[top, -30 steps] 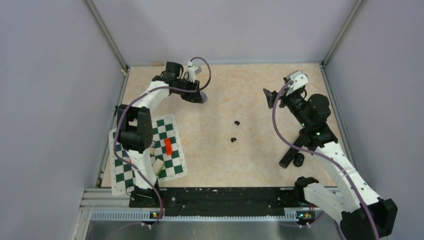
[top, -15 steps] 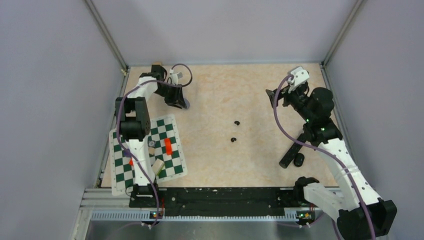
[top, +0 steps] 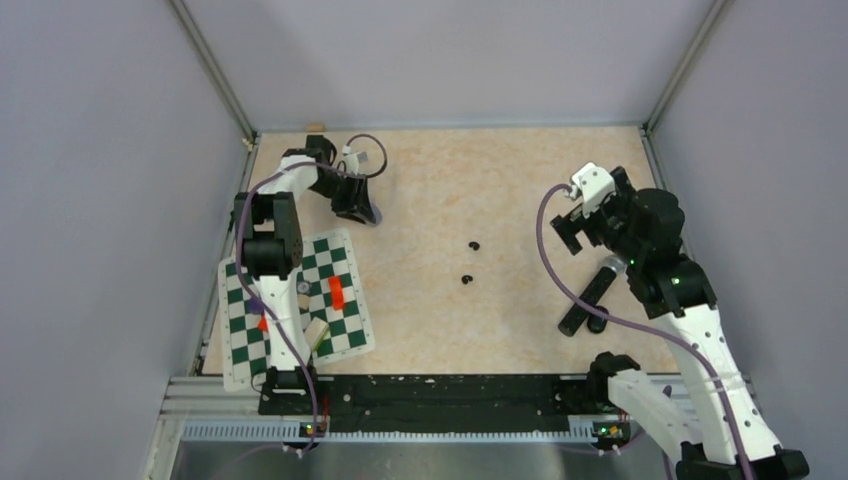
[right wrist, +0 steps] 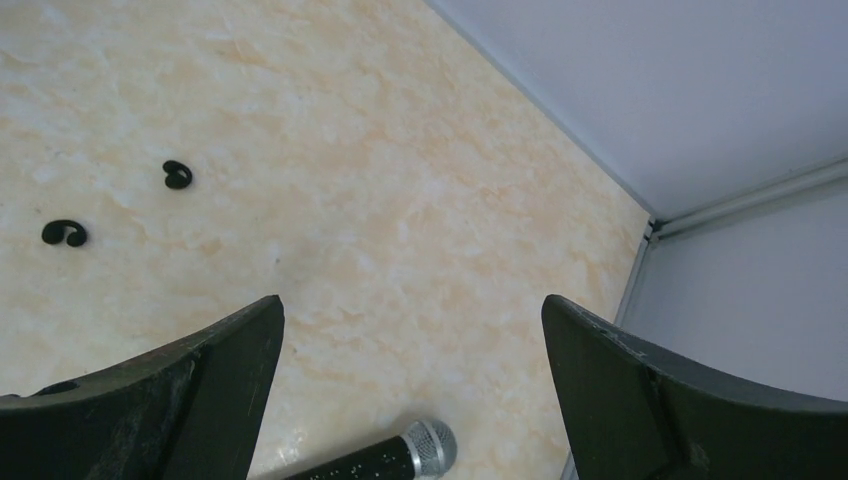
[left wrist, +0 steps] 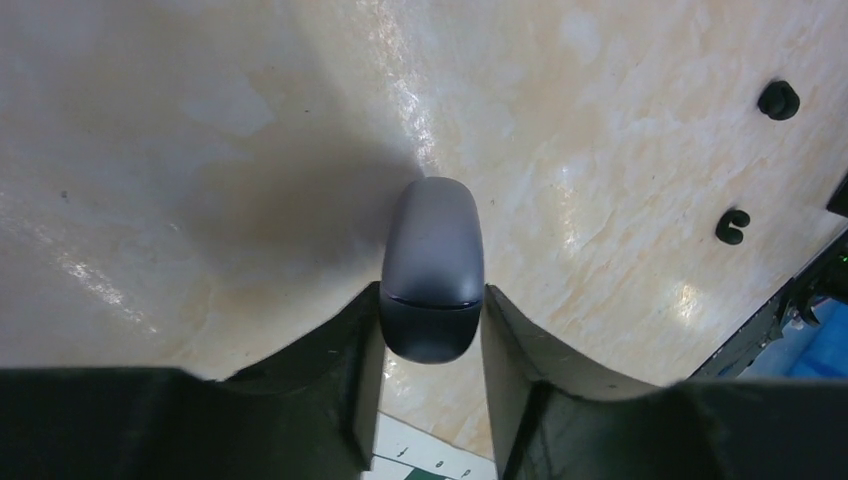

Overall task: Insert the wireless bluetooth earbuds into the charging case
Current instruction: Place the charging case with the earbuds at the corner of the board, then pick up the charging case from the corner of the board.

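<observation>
Comparing top ext. view w/ prior pictures: left gripper [top: 362, 210] is drawing back to the left and toward its own base, so the earbuds [top: 474, 244] are now lying further off to its right. Right gripper [top: 567, 230] is swinging in nearer its own base, w/ the microphone [top: 588, 300] just behind it. Both earbuds are sitting unmoved, roughly between the two grippers and well apart from each. Chequered mat [top: 345, 335] is lying behind the left gripper, nearer its base. Judgement: arms are repositioning; insertion is not yet started.

Left wrist view: fingers [left wrist: 335, 365] are pinching the charging case [left wrist: 432, 250] on both sides, approx. at its seam. Lid is appearing closed, so it prob. needs opening before any earbud is going in. Earbuds are showing dark here, ahead and off to the right of the fingertips.

Right wrist view: jaws are standing wide, nothing between them. Earbuds are lying ahead-left of the fingers; mic head is showing just below the gap.

Markings: no brand, label or text is reading legibly in any view.
</observation>
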Robot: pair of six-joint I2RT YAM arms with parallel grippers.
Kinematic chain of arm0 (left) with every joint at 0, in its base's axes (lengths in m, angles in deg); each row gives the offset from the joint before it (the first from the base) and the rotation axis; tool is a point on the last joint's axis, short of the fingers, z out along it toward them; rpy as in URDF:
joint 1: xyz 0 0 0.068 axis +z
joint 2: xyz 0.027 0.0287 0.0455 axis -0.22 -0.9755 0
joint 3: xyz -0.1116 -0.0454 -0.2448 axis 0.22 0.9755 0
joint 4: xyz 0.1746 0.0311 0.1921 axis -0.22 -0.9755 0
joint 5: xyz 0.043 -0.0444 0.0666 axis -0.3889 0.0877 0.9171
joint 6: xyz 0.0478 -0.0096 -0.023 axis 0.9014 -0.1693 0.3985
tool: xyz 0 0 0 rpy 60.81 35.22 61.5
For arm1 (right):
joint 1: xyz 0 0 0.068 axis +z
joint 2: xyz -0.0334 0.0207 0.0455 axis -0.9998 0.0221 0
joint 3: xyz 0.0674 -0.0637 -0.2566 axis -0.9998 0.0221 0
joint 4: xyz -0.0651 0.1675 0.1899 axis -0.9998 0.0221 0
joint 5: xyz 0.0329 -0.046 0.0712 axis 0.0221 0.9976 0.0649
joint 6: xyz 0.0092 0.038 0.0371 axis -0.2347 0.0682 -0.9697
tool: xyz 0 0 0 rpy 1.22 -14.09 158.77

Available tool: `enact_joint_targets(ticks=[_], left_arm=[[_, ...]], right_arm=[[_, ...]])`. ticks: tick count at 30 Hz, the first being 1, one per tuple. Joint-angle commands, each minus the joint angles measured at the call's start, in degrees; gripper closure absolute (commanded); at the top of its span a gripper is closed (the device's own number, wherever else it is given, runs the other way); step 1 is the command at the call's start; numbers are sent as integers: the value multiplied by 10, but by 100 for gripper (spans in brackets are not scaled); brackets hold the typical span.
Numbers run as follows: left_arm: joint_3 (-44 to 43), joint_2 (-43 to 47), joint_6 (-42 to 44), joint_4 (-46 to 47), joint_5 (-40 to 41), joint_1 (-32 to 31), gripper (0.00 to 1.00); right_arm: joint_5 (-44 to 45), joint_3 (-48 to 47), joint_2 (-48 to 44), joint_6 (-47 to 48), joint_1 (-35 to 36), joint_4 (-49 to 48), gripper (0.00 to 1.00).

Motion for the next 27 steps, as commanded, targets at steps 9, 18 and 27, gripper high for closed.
enact_joint_targets(ticks=[9,18,27], left_arm=[[44,44,22,10,-2,21,2],[82,146,24,17,8,23,1],[175,305,68,25,-34,22,1]], right_arm=[[73,-100,-22,43,-5,166,1],[123,-93,18,117,-5,314,1],[133,77,16,261,-27,355,1]])
